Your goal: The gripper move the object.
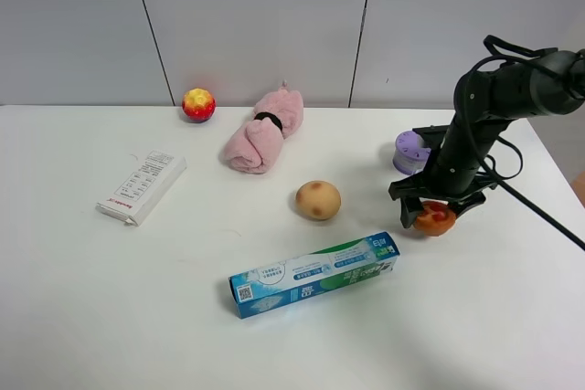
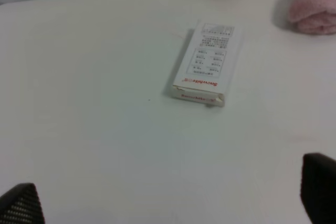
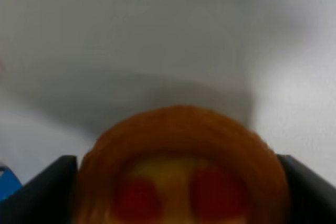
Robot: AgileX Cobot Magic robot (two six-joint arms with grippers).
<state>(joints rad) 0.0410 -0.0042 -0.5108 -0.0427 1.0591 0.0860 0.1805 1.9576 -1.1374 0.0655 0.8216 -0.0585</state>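
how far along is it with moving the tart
Done: the right gripper has shut on the toy tart, with its fingers on both sides in the wrist view. In hand: it has the tart between its fingers on the right of the table, near the purple toy; I cannot tell whether it is lifted. Left: I cannot tell whether the tart has still to be carried off and set down or only let go. The left gripper hangs open near the white box.

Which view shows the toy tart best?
The right wrist view: the tart fills the frame, between the right gripper's fingers, though blurred. Exterior high shows it small, partly under the gripper. Left wrist misses it.
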